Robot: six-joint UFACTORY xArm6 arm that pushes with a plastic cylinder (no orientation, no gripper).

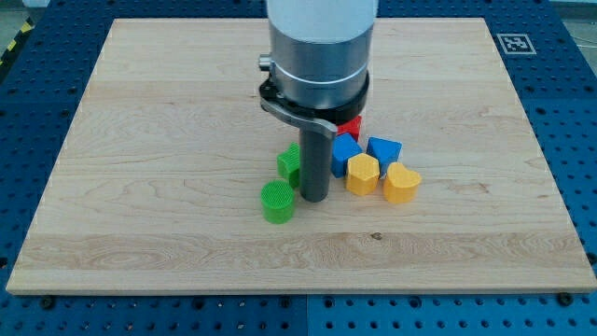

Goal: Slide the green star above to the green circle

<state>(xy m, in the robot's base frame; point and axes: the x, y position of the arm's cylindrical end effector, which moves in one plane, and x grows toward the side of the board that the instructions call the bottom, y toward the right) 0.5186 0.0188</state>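
Pale wooden desk (168, 112) set on a blue perforated base (28, 112), with a black-and-white marker tag (512, 42) at the view's top right corner.

No claw on this arm, so nothing released, clenched or grasped; only a straight dark rod hanging from a grey cylindrical mount (320, 47). My tip (313, 199) down at desk level, near the middle of the board.

Green circle (277, 202) standing just to the view's left of my tip, slightly lower in the view, very close to the rod and possibly touching it; hard to tell from this angle. Green star (290, 163) just above the green circle and to the view's left of the rod, pressed close against the rod's side and partly hidden by it, so its outline only partly made out. Star and circle near each other, no bare wood visible between them.

On the rod's other side, a tight cluster of blocks. Blue block (344, 152) just right of the rod, partly covered by it. Red block (350, 126) above that, mostly hidden under the mount, shape not clear. Blue triangular block (383, 149) further to the view's right. Yellow hexagon-like block (363, 174) below the two blue ones, touching or nearly touching them. Yellow heart-shaped block (402, 184) at the cluster's right end, just beside the yellow hexagon-like block.
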